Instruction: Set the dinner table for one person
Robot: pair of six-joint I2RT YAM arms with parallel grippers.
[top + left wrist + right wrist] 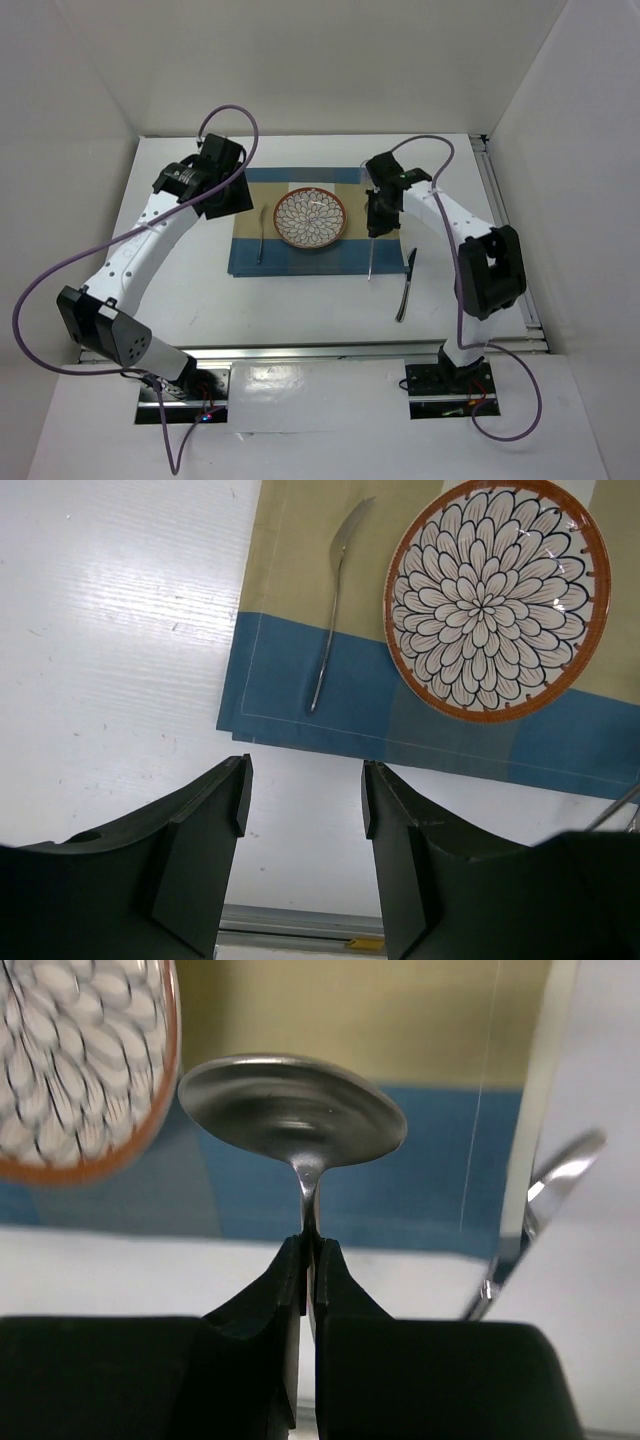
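Your right gripper (308, 1252) pinches the spoon (292, 1108) by its neck. Your left gripper (303, 798) hangs spread wide, holding nothing

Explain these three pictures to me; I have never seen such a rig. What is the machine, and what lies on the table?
A left arm and a right arm, both robotic, are bolted at the near edge of a white table. The wide picture looks down from above and behind them; each other picture comes from a camera on one wrist. On the table lies a striped mat with a plate and, left of it, a fork. A dark utensil lies right of the mat. The left end effector is open and empty. The right end effector is shut on a spoon.
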